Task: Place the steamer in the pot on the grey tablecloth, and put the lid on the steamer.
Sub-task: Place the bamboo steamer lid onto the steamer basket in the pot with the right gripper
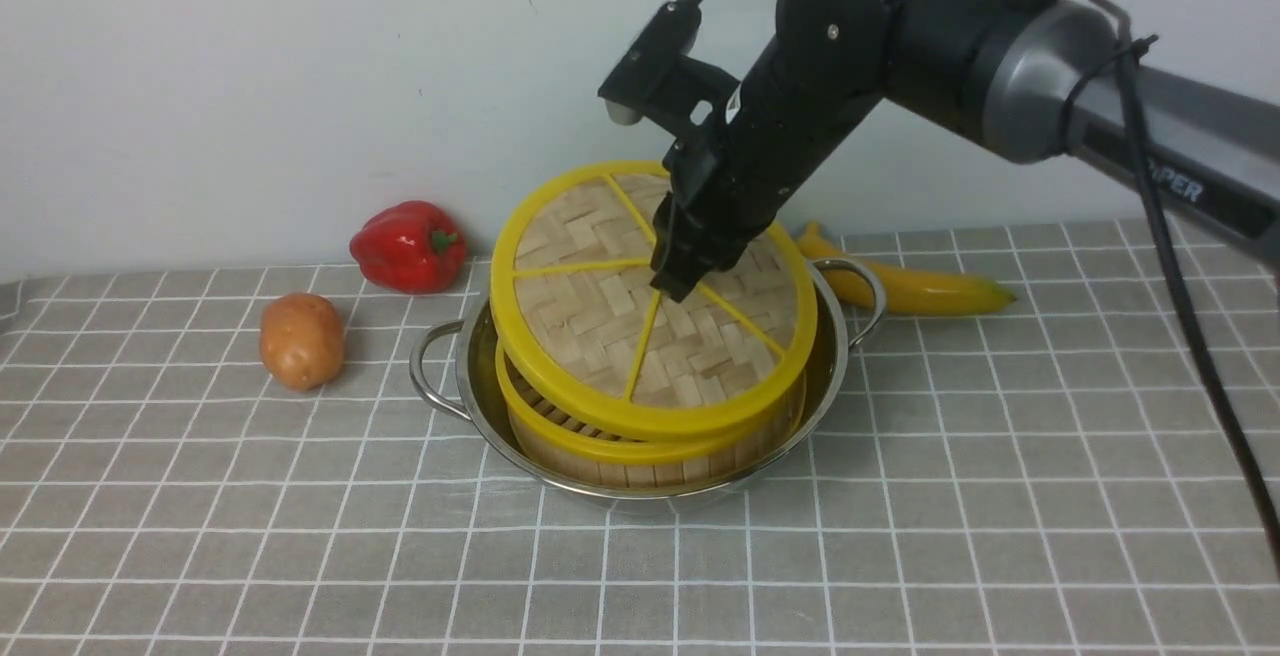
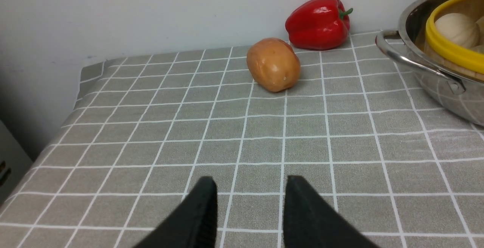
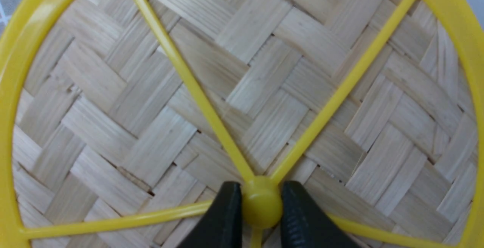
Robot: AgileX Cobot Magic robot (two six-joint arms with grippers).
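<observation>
- Pinching the centre knob (image 3: 261, 207) of the lid (image 1: 600, 306), the right gripper (image 3: 261, 199) is angling down from the right.
- The lid is sitting tilted over the steamer (image 1: 620, 448), far edge raised, near edge low at the steamer's rim.
- The steamer is standing inside the pot (image 1: 432, 376), at the middle of the grey tablecloth (image 1: 950, 496).
- The left gripper (image 2: 251, 193) is hanging over that cloth left of the pot, jaws spread, well apart from it.
</observation>
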